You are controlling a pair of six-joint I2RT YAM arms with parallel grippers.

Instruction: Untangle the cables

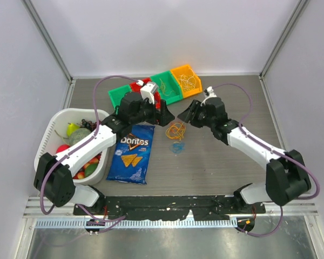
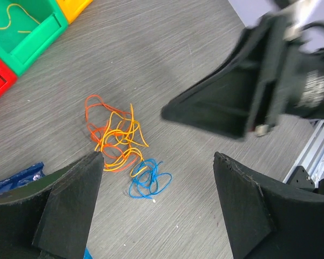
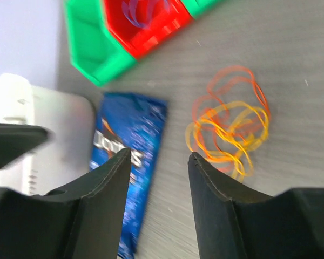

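1. The cables (image 1: 176, 132) lay in one small tangle on the table (image 1: 216, 162), just right of the Doritos bag (image 1: 132, 154). Orange and yellow loops were knotted together, with a blue loop (image 2: 148, 181) touching their near edge.
2. The left claw (image 2: 157, 162) hung above the tangle, fingers spread wide with nothing between them.
3. The right claw (image 3: 159, 156) hovered close on the other side, fingers apart and empty, the tangle lying off to one side of its gap.
4. The step in hand looked like the approach before a pick: no strand was held and no loop was separated yet.
5. The next move seemingly called for one claw to pin the orange-yellow bunch while the other pinched the outlying blue loop and drew it clear. With strands so thin, the fingertips would have to close right at the table surface.
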